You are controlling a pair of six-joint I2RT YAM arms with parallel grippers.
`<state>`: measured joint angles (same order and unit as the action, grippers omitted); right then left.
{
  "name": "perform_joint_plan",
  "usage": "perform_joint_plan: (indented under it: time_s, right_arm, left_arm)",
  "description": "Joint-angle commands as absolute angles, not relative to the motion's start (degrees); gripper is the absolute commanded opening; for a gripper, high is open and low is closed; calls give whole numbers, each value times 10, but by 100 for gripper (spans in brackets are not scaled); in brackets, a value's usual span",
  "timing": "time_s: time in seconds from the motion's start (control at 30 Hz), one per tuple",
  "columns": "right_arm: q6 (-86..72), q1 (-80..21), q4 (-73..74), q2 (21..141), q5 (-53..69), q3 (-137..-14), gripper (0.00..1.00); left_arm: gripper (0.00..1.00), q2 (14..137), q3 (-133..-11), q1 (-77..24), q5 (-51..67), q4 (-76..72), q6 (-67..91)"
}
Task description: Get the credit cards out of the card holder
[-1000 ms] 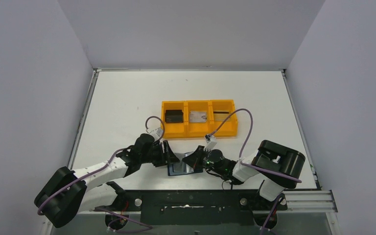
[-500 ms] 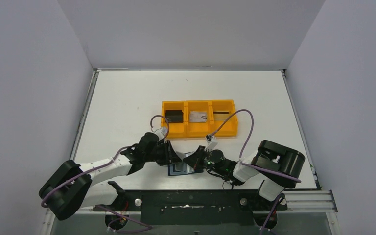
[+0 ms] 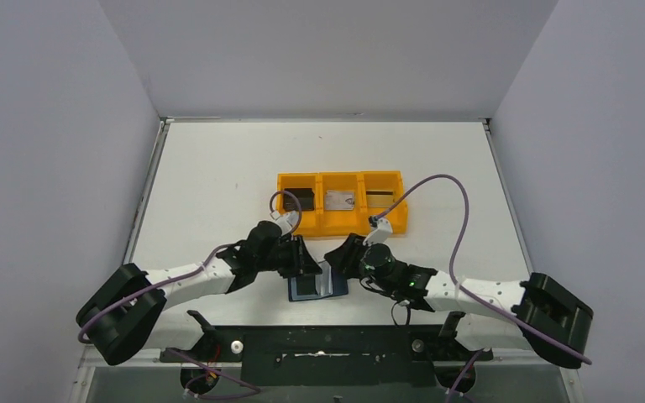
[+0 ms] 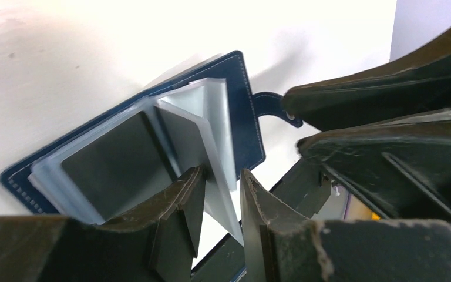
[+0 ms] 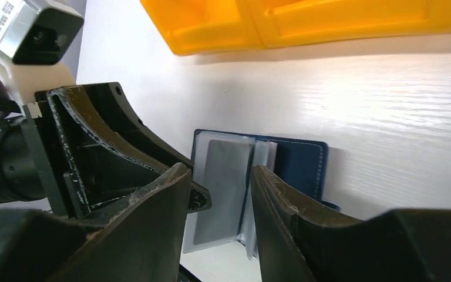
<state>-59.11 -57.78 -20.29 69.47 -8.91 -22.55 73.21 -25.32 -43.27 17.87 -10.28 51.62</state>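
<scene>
My left claw (image 4: pixel 222 179) stands nearly closed. A clear sleeve page of the card holder (image 4: pixel 248 117) runs down into the narrow gap between its fingers, but I cannot tell whether the page is pinched. My right claw (image 5: pixel 220 170) is partly open and has hold of nothing. Through its gap I see the holder lying open on the counter (image 5: pixel 399 100), with a grey card (image 5: pixel 223 188) in its top sleeve. The two claws face each other close together, just over the holder. It lies near the counter's near edge, with the orange tray (image 5: pixel 340 17) just beyond. Bare counter spreads left, right and past the tray.
</scene>
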Motion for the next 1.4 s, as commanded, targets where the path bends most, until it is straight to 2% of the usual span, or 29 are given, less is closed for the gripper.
perform_joint_plan:
  time_s: [0.0,0.1,0.23,0.33,0.4,0.53,0.73,1.0,1.37]
  right_arm:
    - [-585,-586,-31,609,-199,-243,44]
    - [-595,-589,11,545,-236,-235,45]
    - [-617,-592,46,459,-268,-211,56]
    - [-631,-591,45,403,-272,-184,58]
    - [-632,-591,32,372,-263,-167,56]
    - [-600,-591,-24,360,-217,-156,45]
    - [-553,-594,-34,487,-151,-232,38]
    - [-522,-625,-10,674,-150,-335,28]
    - [-555,-623,9,799,-157,-324,27]
  left_arm:
    - [28,765,-306,-456,194,-164,501]
    - [31,799,-328,-482,193,-178,501]
    - [35,821,-341,-499,177,-180,497]
    - [37,805,-334,-500,147,-162,498]
    - [39,781,-326,-499,120,-138,496]
    - [42,726,-318,-489,72,-75,478]
    - [43,661,-298,-445,18,-5,485]
    - [45,579,-246,-405,26,-7,494]
    - [46,655,-262,-405,128,-81,470]
